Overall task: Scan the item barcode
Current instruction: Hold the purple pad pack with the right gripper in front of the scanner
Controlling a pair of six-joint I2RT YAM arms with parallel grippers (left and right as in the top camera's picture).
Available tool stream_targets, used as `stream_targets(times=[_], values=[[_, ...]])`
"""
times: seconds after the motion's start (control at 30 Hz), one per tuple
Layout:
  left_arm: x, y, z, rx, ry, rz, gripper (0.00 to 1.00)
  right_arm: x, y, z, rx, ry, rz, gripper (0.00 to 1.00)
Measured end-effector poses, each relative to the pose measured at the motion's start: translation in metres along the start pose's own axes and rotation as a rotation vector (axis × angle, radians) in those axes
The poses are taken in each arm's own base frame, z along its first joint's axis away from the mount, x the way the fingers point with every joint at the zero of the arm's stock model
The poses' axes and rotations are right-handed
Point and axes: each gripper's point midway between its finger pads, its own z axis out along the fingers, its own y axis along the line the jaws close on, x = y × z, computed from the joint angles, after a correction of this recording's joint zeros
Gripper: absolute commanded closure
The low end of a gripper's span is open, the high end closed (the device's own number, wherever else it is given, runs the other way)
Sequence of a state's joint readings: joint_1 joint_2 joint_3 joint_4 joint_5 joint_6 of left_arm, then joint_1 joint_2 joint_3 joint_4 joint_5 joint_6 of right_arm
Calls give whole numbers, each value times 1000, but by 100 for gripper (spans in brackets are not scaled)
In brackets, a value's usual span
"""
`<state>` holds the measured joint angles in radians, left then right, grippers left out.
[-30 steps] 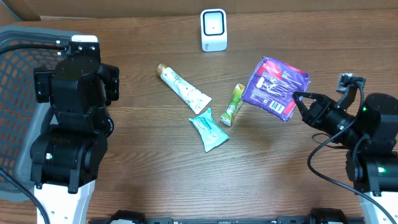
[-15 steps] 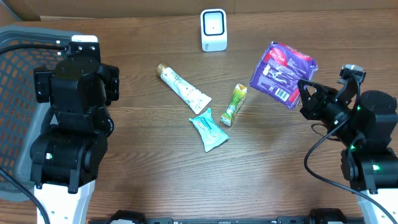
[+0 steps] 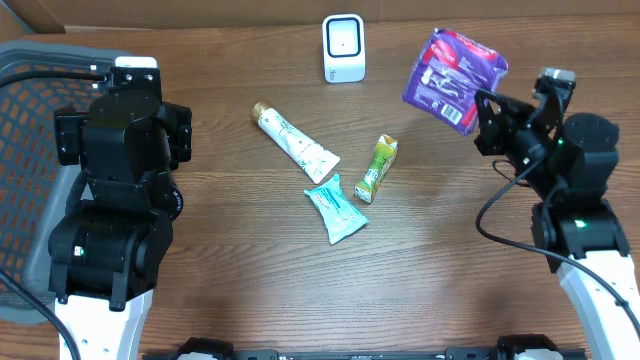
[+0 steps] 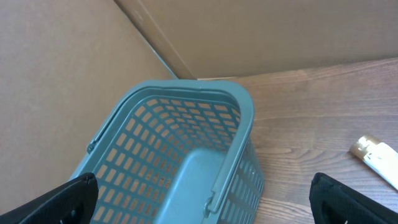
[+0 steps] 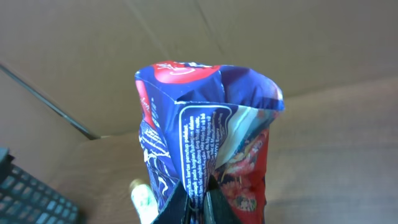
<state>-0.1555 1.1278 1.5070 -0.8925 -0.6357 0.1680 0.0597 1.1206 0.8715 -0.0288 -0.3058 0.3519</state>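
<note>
Right now our right claw (image 3: pixel 483 112) is clamped on one end of the purple packet (image 3: pixel 455 65). In the wrist view the dark fingertips (image 5: pixel 180 208) meet over the crimped seam and the bag stands straight up from them. The packet is carried in the air, clear of the table (image 3: pixel 450 250). Its long axis runs away from the claw, forward and to the claw's left, so the free end leads and a printed face is turned up toward the overhead camera. We can make out from the overhead view that the barcode sits on that upturned face, near the packet's lower edge, toward the claw.

Farther out, nearly along that same line, the white scanner (image 3: pixel 343 48) stands upright, to the left of the claw and a little ahead of it. It is near the packet's leading end but apart from it. We judge that the coming move turns on this: the packet has to travel leftward from the claw and turn its coded face toward the scanner's front.

Behind and to the left of the claw, the green sachet (image 3: pixel 377 168), the teal packet (image 3: pixel 337 208) and the tube (image 3: pixel 295 143) lie on the table, and we judge them out of that path.

Far to the left, our left claw (image 4: pixel 205 202) has its jaws wide apart, holding nothing, above the basket (image 4: pixel 239 118). The right arm is much the nearer to the scanner.
</note>
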Motion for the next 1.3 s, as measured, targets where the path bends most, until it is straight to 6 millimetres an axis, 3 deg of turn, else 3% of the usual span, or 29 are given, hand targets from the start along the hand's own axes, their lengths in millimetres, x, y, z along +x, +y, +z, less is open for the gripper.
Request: stream_targets(times=[0.37,0.67,0.83,1.03,1.3], values=[[0,0,0,1,1,1,0,-12,36,53,41,-205,-413,96],[0,-1,0,4,0,0,0,-3,36,105,70,-365,-600,96],[0,-1,0,4,1,1,0,-5,35,121,61,-515,-644,96],[0,-1,0,4,1,1,0,9,26,178,73,-452,-720,96],[0,-1,0,4,1,1,1,2,32,248,73,-443,-849,96]])
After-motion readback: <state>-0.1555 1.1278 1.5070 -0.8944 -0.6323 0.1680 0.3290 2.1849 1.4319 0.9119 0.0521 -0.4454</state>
